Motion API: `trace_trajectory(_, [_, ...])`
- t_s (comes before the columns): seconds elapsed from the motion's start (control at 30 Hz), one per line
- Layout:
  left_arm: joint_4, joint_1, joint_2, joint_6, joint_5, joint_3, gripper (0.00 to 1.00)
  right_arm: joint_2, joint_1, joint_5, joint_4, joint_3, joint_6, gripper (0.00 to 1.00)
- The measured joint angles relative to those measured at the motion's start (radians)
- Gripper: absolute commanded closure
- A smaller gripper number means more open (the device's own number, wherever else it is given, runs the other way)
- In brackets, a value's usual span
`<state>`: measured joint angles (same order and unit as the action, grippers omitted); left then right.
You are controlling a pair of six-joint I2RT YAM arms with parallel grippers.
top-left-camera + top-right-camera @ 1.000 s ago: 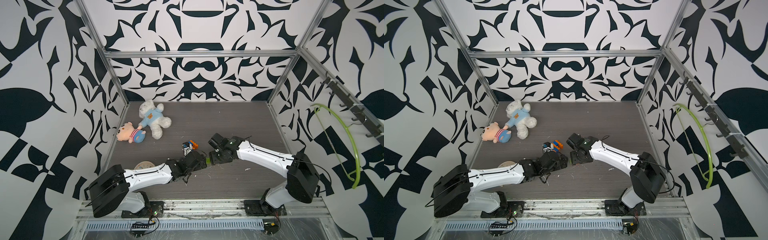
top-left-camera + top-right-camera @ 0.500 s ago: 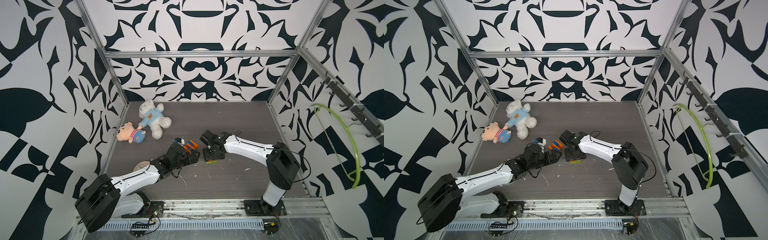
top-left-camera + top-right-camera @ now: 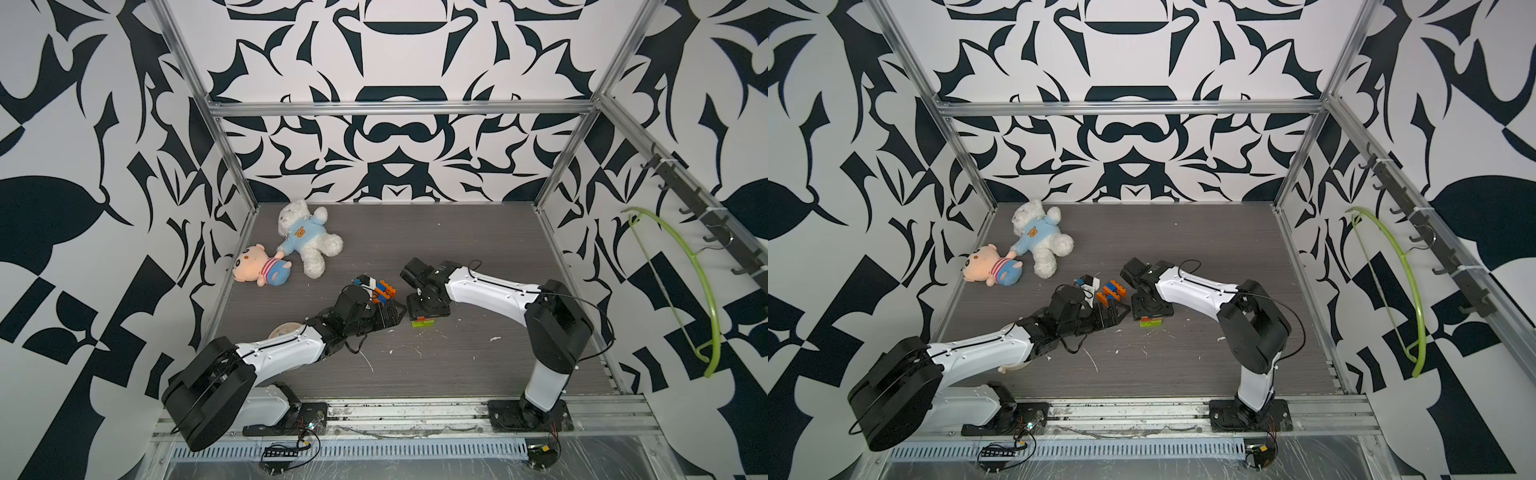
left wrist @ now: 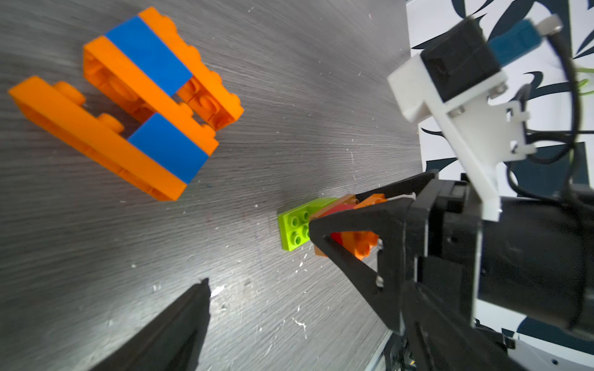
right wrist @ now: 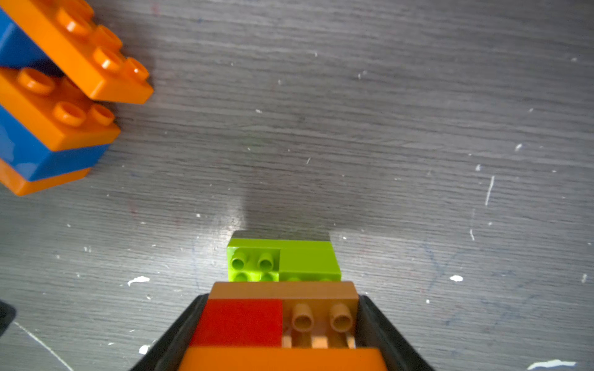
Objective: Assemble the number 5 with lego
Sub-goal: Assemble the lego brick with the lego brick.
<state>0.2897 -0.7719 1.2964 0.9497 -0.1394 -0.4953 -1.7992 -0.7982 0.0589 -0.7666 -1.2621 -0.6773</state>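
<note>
STEP (judged): join sub-assemblies into the 5 | right gripper (image 5: pixel 281 303): clamped on lego stack (image 4: pixel 297 225), which rests on desk (image 3: pixel 457 365) near orange-and-blue lego assembly (image 4: pixel 135 106) | left gripper (image 3: pixel 392 313): released, beside that assembly | NEXT (judged): carry stack over, align studs, press squarely.

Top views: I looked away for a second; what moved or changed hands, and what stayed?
The right arm's elbow swung inward, while the right gripper keeps its grip on the brick stack, barely shifted. The left gripper, open, backed slightly off it. The orange-and-blue assembly, plush toys and clock stayed put.
</note>
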Motion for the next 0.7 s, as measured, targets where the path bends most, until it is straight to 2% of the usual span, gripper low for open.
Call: trace_trajectory(0.7, [-0.048, 0.007, -0.036, 0.023, 0.042, 0.031, 0.01, -0.037, -0.008, 0.007, -0.034, -0.039, -0.01, 0.34])
